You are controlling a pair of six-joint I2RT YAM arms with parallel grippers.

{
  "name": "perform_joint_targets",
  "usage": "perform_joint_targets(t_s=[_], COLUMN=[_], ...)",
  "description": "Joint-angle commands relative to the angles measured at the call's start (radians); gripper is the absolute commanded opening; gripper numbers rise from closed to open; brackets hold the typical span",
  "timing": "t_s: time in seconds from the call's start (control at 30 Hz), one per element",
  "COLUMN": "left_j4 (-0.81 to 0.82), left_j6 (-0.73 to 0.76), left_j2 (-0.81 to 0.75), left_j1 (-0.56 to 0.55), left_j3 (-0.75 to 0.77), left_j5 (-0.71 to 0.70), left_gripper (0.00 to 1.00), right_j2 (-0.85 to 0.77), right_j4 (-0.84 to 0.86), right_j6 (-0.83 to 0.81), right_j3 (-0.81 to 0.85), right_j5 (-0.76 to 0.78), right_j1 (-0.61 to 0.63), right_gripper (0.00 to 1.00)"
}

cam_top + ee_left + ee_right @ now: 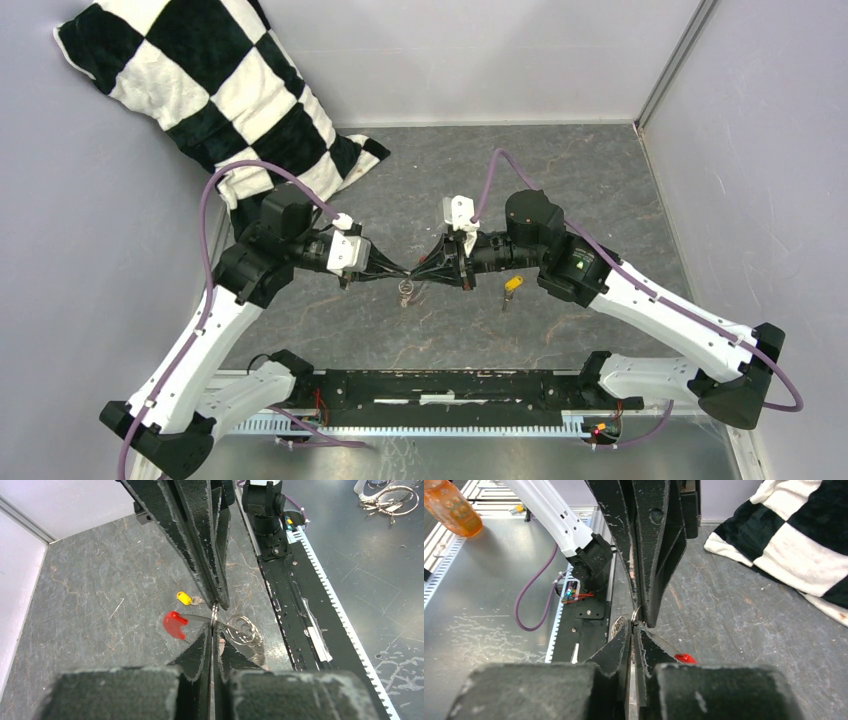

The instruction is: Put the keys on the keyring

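My left gripper [398,272] and right gripper [428,270] meet tip to tip above the middle of the table. Both are shut on the thin silvery keyring [214,614], held edge-on between them; it also shows in the right wrist view [636,614]. Its red part [174,624] sticks out to one side, and more silvery loops [243,630] hang beside the left gripper [213,626]. In the top view the keyring [405,293] dangles just below the tips. The key [512,285], with a yellow head, lies loose on the table near the right gripper [633,625]; it also shows in the left wrist view [184,598].
A black-and-white checkered cloth [220,90] lies at the back left. Grey walls [760,150] close in the slate table. The black base rail [450,390] runs along the near edge. A bunch of keys [387,497] and an orange bottle [449,505] lie on the bench beyond it.
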Motion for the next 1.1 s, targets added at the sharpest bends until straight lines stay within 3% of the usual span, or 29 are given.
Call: perform_joint_targets(t_s=[0.0,0.23,0.5,0.87,1.07], left_j4=[0.060,0.060,0.060,0.060,0.036], left_j6=[0.006,0.027,0.033,0.064,0.103], left_j2=[-0.037,-0.058,-0.069,-0.080,-0.079], left_j1=[-0.003,-0.003,-0.004,-0.003,-0.003], left_j3=[-0.030,-0.053,-0.068,-0.102,-0.124], left_j5=[0.007,-0.003,-0.022,-0.053,-0.070], left_gripper=[0.02,0.02,0.02,0.02,0.02], right_j2=[-0.002,-0.008,-0.044,-0.112,-0.127], right_j4=[0.054,0.002,-0.027,-0.090,-0.154], right_j6=[0.013,0.027,0.045,0.102,0.162], right_j3=[0.036,0.054,0.049,0.042,0.050], right_j5=[0.032,0.096,0.134,0.203,0.352], right_j1=[0.003,0.000,-0.012,-0.062,-0.143], right_gripper=[0.12,0.34,0.43,0.71,0.81])
